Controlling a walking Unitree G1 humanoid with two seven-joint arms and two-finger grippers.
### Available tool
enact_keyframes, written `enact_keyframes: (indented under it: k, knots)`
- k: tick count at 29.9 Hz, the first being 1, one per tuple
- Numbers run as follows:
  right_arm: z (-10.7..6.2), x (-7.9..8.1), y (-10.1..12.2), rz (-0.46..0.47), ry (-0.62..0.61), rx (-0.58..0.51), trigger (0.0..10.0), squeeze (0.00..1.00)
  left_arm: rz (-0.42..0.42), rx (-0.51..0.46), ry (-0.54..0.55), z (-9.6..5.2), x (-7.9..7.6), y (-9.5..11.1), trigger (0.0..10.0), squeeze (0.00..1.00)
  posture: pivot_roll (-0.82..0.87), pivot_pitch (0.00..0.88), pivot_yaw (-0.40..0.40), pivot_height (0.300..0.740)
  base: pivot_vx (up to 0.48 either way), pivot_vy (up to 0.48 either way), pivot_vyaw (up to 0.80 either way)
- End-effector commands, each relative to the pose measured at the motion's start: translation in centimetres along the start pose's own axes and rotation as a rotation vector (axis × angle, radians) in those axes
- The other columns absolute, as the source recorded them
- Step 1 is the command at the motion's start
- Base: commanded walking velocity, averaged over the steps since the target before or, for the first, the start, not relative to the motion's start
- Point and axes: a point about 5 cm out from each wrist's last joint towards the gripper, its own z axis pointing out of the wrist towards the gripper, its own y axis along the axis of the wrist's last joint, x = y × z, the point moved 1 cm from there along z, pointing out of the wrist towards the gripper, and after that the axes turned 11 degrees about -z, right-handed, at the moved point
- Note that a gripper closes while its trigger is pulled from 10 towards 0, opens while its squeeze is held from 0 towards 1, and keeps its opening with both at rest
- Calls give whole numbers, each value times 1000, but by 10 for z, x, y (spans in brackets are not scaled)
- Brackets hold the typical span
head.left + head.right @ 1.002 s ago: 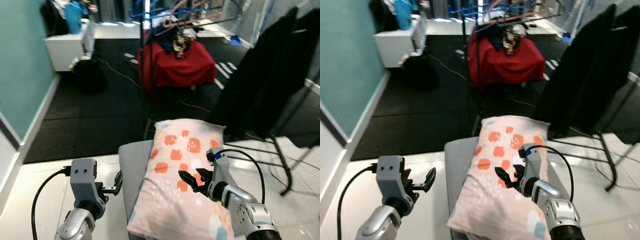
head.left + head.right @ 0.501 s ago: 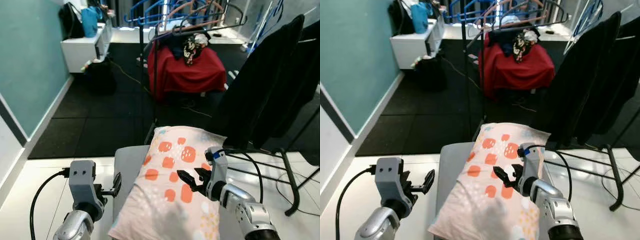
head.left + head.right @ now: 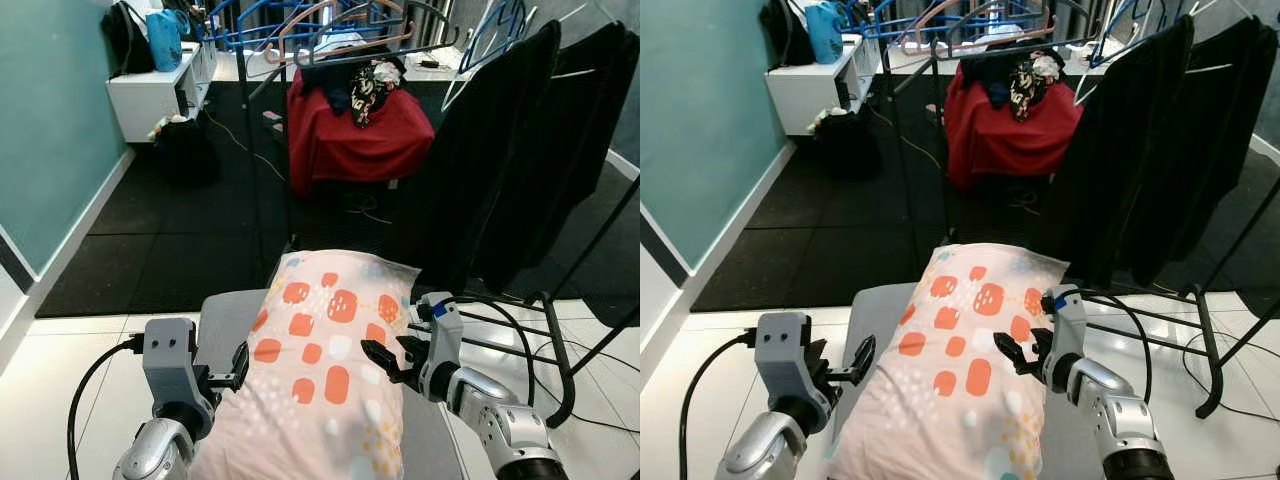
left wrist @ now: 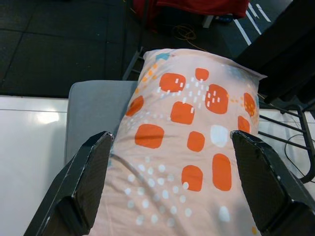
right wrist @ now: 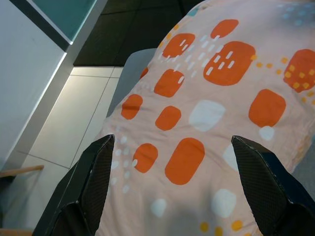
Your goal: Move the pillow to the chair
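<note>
A pink pillow (image 3: 320, 360) with orange squares lies lengthwise on the grey chair seat (image 3: 222, 318) right in front of me. My left gripper (image 3: 238, 366) is open, low beside the pillow's left edge and over the seat. My right gripper (image 3: 385, 362) is open too, and hovers over the pillow's right side. In the left wrist view the black fingers (image 4: 81, 182) stand wide apart with the pillow (image 4: 192, 142) between them. The right wrist view has the pillow (image 5: 206, 113) the same way between wide fingers (image 5: 91, 182).
A clothes rack with black garments (image 3: 520, 150) stands close on the right, its metal legs (image 3: 560, 385) spreading over the white floor. Behind the chair is black matting, a red-draped heap (image 3: 360, 135) under hangers, a white cabinet (image 3: 150, 95) and a teal wall (image 3: 50, 130) at left.
The whole picture has shifted, so the camera moved; more of the room and rack shows. Both grippers keep the same open pose on either side of the pillow.
</note>
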Motion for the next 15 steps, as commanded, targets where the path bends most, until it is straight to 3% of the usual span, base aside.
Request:
enact_keyframes:
  k: [1, 4, 12, 15]
  knots:
    - [1, 1, 1, 12, 4, 1, 10000, 0, 10, 19, 26, 0, 5, -3, 10000, 0, -179, 17, -51, 737, 0, 0, 0]
    - [1, 1, 1, 15, 5, 1, 10000, 0, 17, 37, 50, 1, 8, -4, 10000, 0, -180, 17, -50, 737, 0, 0, 0]
    - [0, 1, -1, 16, 7, 4, 10000, 0, 22, 44, 55, 1, 8, -6, 10000, 0, -179, 11, -50, 737, -426, 0, 0]
    - [0, 1, -2, 18, 6, 4, 10000, 0, 19, 43, 59, 1, 8, -6, 10000, 0, -178, 7, -50, 737, 0, 0, 0]
